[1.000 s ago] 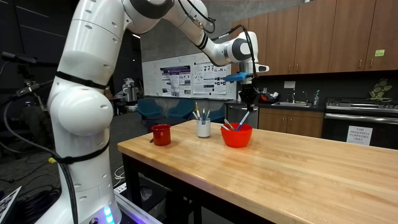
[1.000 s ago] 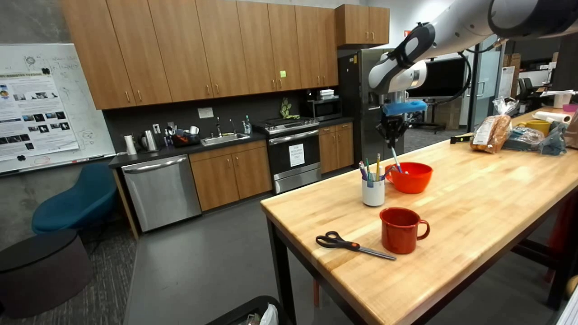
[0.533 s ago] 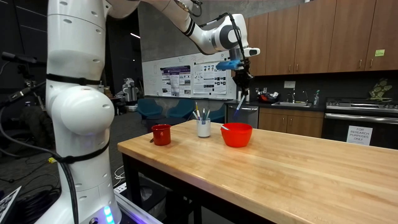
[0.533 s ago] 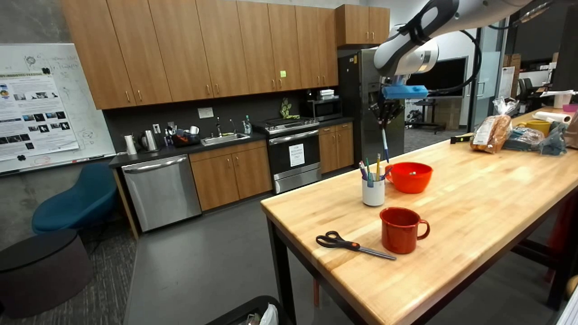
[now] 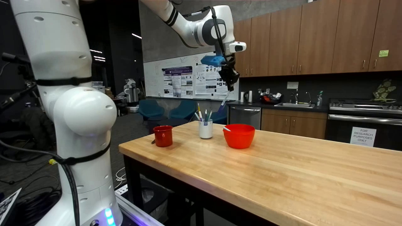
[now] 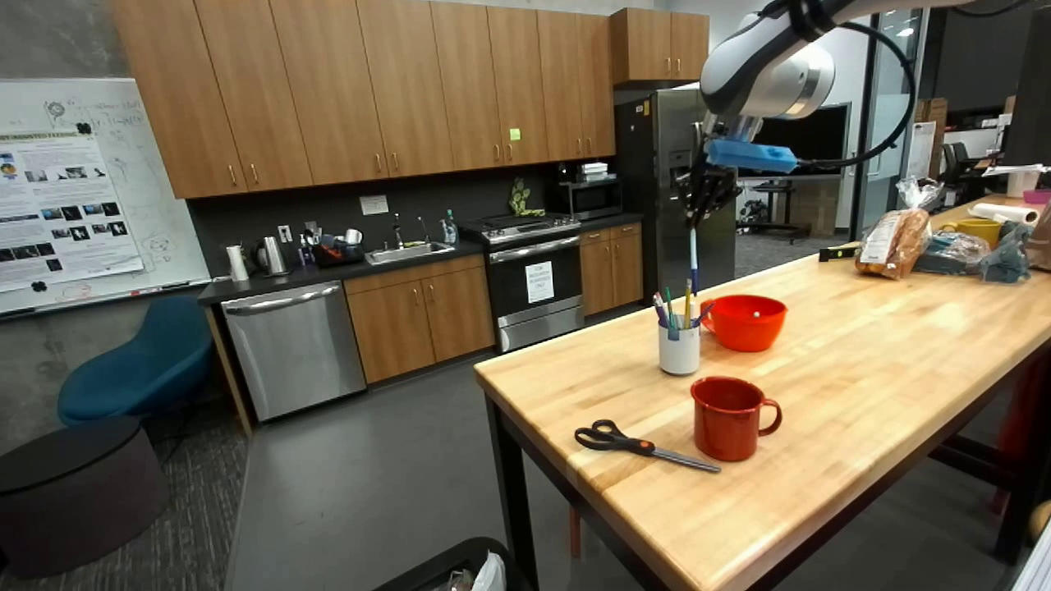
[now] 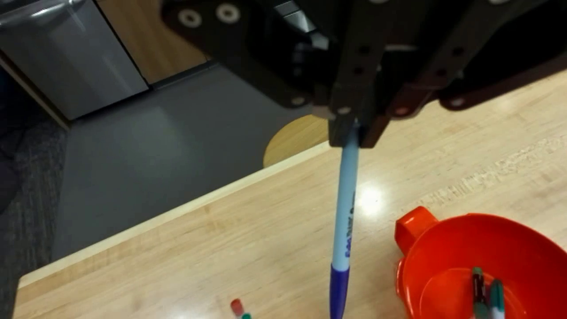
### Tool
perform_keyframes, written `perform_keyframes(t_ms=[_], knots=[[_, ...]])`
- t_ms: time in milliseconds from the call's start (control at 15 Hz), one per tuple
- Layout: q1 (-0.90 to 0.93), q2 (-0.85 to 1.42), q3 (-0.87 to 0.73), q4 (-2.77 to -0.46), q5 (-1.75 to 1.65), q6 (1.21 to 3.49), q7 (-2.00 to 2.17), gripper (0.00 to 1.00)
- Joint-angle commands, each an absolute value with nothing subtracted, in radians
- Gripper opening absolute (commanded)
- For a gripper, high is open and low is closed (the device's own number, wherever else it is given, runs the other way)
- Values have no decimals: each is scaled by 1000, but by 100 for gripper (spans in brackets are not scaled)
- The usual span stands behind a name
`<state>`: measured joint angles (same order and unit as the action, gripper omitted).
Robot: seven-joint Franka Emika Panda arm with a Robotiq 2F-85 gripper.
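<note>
A second ago the purple-ended marker reached into the red bowl; now the gripper, pinching its upper end, has lifted it clear. Below the gripper stand that bowl, two markers inside, and the white pen cup; red mug and scissors are farther off.

The pale wooden counter carries an upright red mug near its end, with black-handled scissors lying flat just beside it. A white cup and a red bowl stand near each other, and farther along rests a bagged loaf of bread.
</note>
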<state>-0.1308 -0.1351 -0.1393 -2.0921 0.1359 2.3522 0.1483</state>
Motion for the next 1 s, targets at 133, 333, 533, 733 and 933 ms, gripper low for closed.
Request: perform_keyframes(t_ms=[133,333,533,733,933], knots=[[-85,-284,-139,-2259,280,2400,21,3],[-58,-313,-143,-2305,338,2413,-43,3],[-35,-322,-147,-2343,378,2444,-110,3],[-14,-320,-149,-2375,395,2490,-191,3],[5,-311,-152,-2393,403,2538,-252,3]])
